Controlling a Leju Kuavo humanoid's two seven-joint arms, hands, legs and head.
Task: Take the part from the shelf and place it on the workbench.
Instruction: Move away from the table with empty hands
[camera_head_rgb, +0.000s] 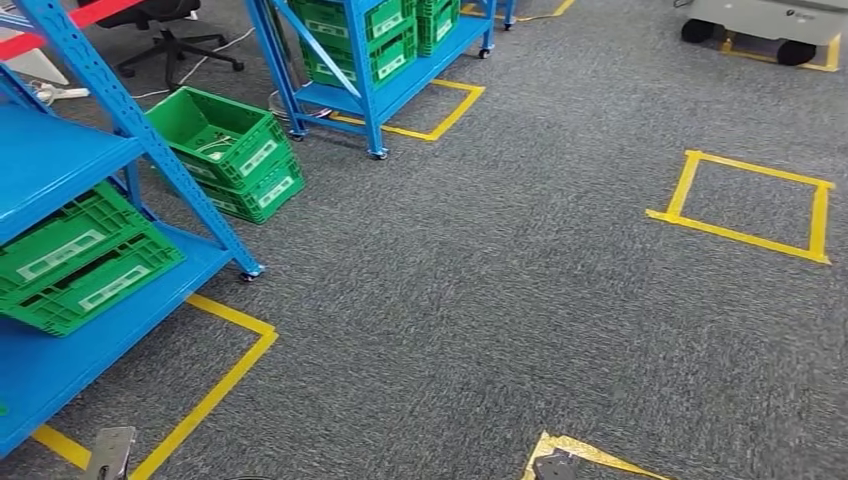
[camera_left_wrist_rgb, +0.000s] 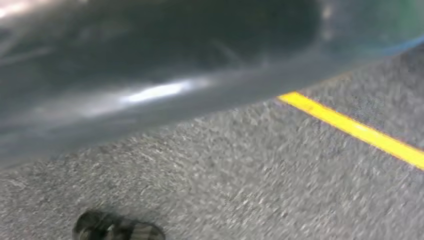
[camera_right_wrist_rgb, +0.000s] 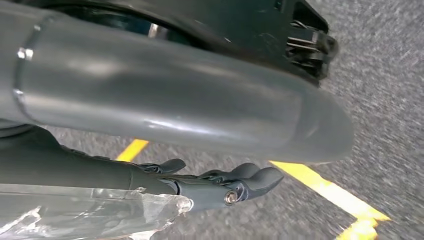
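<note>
- No part shows in the right wrist view; the clear, crinkled plastic there is wrapping on the right hand (camera_right_wrist_rgb: 200, 182), and the dark fingers (camera_right_wrist_rgb: 250, 177) stretch out beside it
- The left hand (camera_left_wrist_rgb: 117, 230) shows in the left wrist view as a blurred dark shape low over the carpet; whether its fingers are apart or together I cannot tell
- In the head view a blue shelf (camera_head_rgb: 60, 160) stands at the left on castors; two stacked green crates (camera_head_rgb: 80, 265) sit on its lower board
- Two more green crates (camera_head_rgb: 230, 150) are stacked on the floor just beside that shelf; the top one is open and has something pale inside
- A second blue shelf (camera_head_rgb: 370, 60) stands further off, loaded with green crates (camera_head_rgb: 365, 40)
- The grey carpet (camera_head_rgb: 480, 280) bears yellow tape (camera_head_rgb: 745, 205) marking squares; one square lies well apart to the right; other tape lines run under each shelf
- A black office chair (camera_head_rgb: 165, 25) stands at the far left; a grey wheeled cart (camera_head_rgb: 770, 25) is at the far right
</note>
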